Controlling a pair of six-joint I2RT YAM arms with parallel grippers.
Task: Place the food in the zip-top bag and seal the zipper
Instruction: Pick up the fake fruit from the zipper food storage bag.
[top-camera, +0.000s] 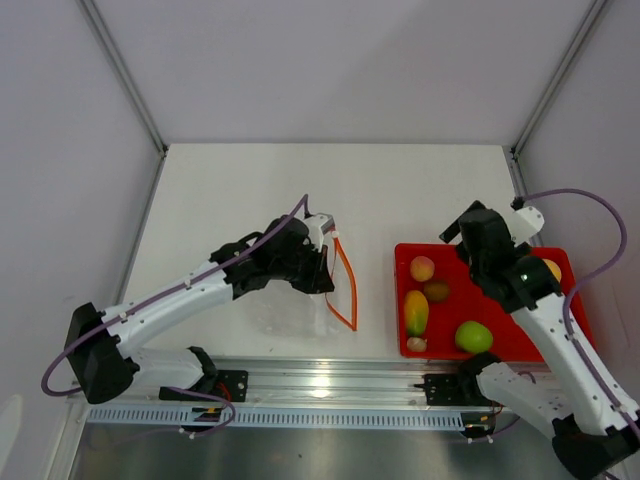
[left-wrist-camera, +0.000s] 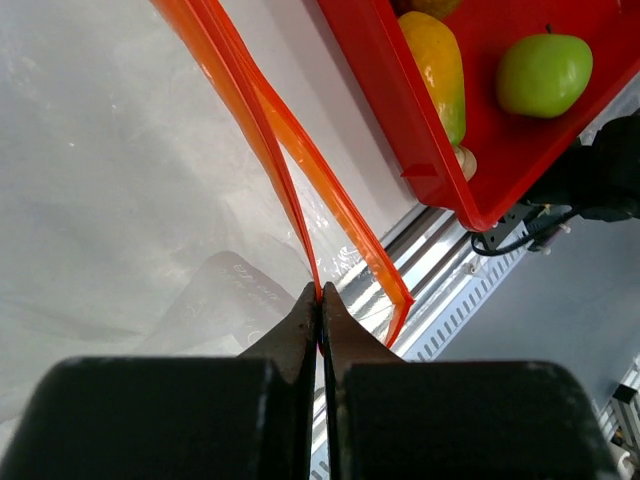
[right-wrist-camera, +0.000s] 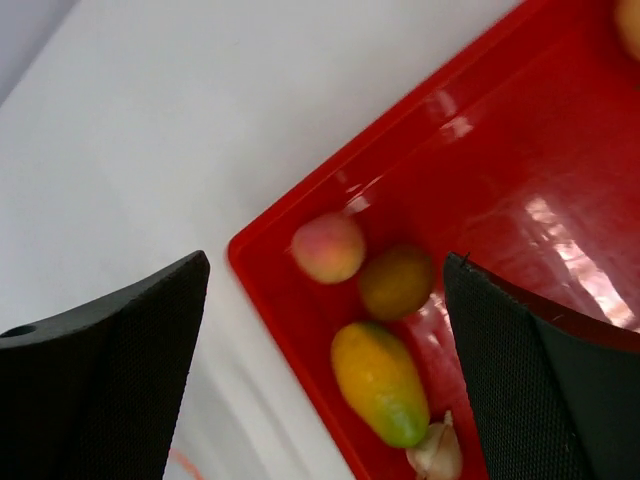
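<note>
Your left gripper (left-wrist-camera: 320, 300) is pinched tight on one lip of the zipper (left-wrist-camera: 250, 120) toward its near end, while the other lip bows away. That is likely meant to keep the mouth of the bag (top-camera: 295, 315) gaping toward the tray (top-camera: 399, 300) on its right. Your right gripper (right-wrist-camera: 325, 262) hangs over the tray's far-left corner, jaws wide apart and empty. The peach (right-wrist-camera: 327, 247) sits right under the gap, the brown ball (right-wrist-camera: 396, 282) just beside it and the mango (right-wrist-camera: 380, 382) nearer — all the fruit that shows lies in the tray, none in the bag.

Between wide-apart jaws: red tray (right-wrist-camera: 520, 140) with peach (right-wrist-camera: 328, 247), brown ball (right-wrist-camera: 396, 282), mango (right-wrist-camera: 380, 382) (yellow into green), beige piece (right-wrist-camera: 436, 452).
</note>
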